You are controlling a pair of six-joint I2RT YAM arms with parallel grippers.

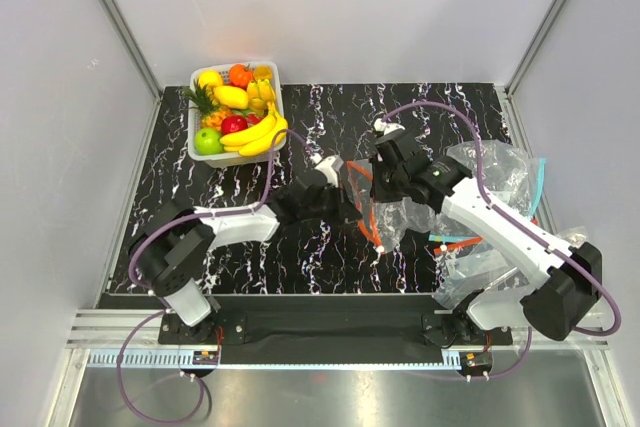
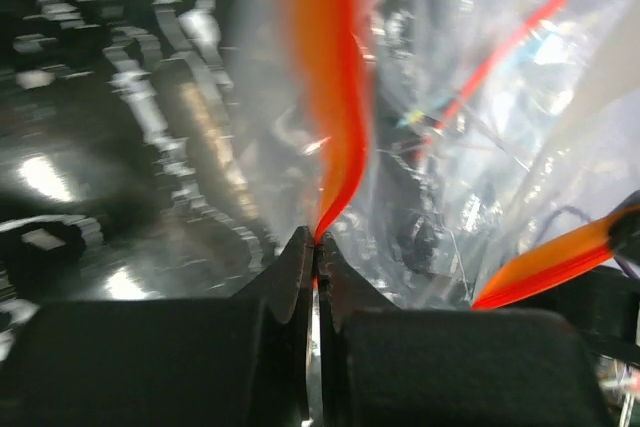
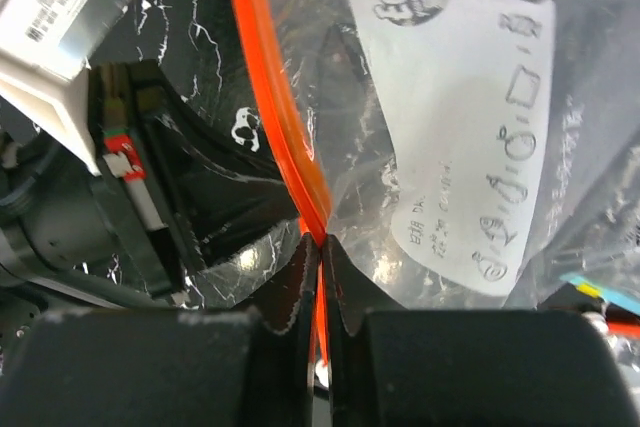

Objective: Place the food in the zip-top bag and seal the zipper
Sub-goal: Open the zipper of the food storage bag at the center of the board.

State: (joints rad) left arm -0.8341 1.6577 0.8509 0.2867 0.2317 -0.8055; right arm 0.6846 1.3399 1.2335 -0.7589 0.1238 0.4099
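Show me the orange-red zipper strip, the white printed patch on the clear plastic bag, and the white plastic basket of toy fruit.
orange-red zipper strip [image 3: 275,107]: right wrist view, middle of the strip.
white printed patch [image 3: 460,127]: right wrist view, its centre.
white plastic basket [image 1: 192,112]: top external view, left rim.

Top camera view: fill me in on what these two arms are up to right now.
Both arms hold the clear zip-top plastic bag by its orange-red zipper strip. The left gripper and the right gripper are each shut on it, over the black marbled table. The glossy toy fruit lies in the white plastic basket at the far left corner; none shows inside the bag. More clear bags lie crumpled by the right arm.
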